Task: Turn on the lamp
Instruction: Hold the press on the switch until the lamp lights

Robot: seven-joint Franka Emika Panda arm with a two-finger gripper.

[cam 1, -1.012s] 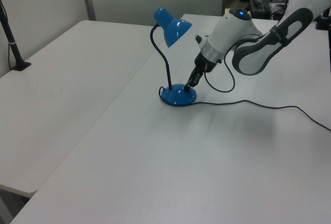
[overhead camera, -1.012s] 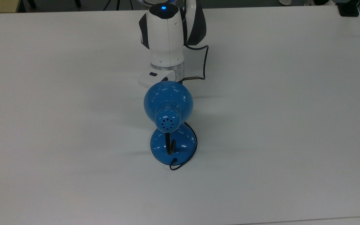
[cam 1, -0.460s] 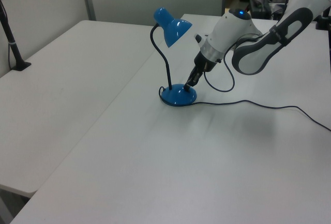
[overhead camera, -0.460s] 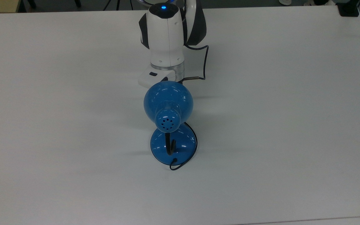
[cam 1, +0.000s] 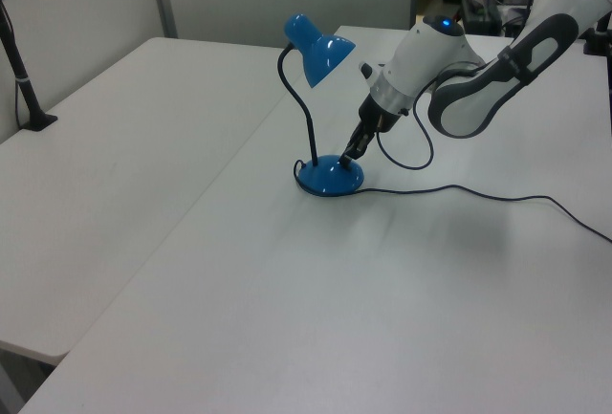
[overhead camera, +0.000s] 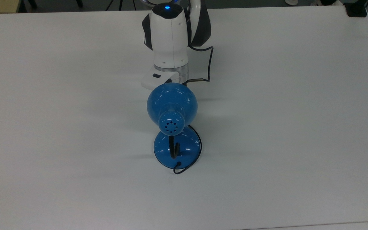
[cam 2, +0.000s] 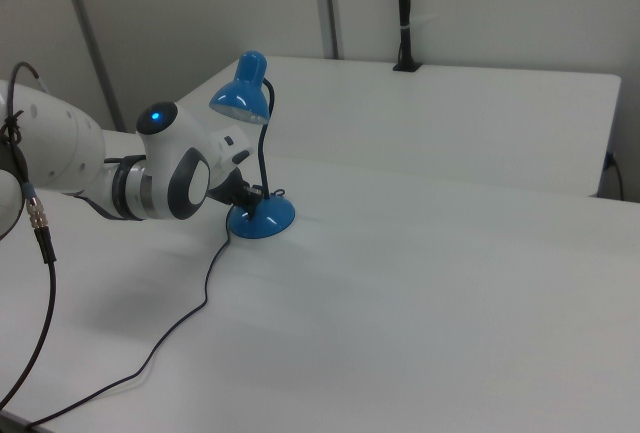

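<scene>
We see one lamp (cam 1: 317,60) standing on the white table (cam 1: 287,318), its blue base (cam 1: 330,176) under the shade. In the left view the gripper (cam 1: 350,153) tips down onto the base's rim, fingers seemingly together; whether it is closed we cannot tell. In the top view the shade (overhead camera: 172,103) covers it. One black cord (cam 2: 180,328) trails across the table.

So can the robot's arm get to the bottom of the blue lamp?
Probably yes. The end effector is already down at the lamp's round base, and nothing on the table stands in between.
</scene>
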